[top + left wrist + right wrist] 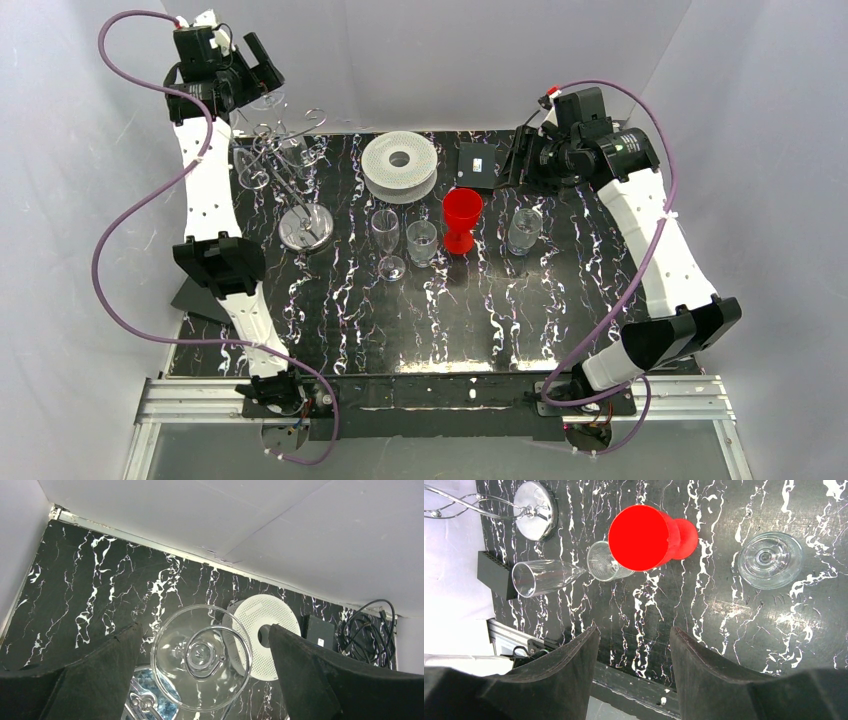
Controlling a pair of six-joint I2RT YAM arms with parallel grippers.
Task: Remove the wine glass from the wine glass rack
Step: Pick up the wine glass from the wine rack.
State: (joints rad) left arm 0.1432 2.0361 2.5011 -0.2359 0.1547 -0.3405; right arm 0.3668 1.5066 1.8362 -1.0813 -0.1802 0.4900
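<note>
Task barely begun. Clear stemmed wine glass (175, 675) hangs inverted on thin silver wire rack with chrome disc base (306, 228), foot seemingly hooked in wire curl. Left gripper (203, 630) spread wide either side of foot, not touching. Right gripper (634, 629) parted, empty. Remaining: grasp, unhook, lift clear.

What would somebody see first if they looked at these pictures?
The bright red cup pops out in the middle of the black marbled table. Next comes the silver wine glass rack at the back left, where the left tool hangs open around a clear wine glass hooked on wire.
</note>
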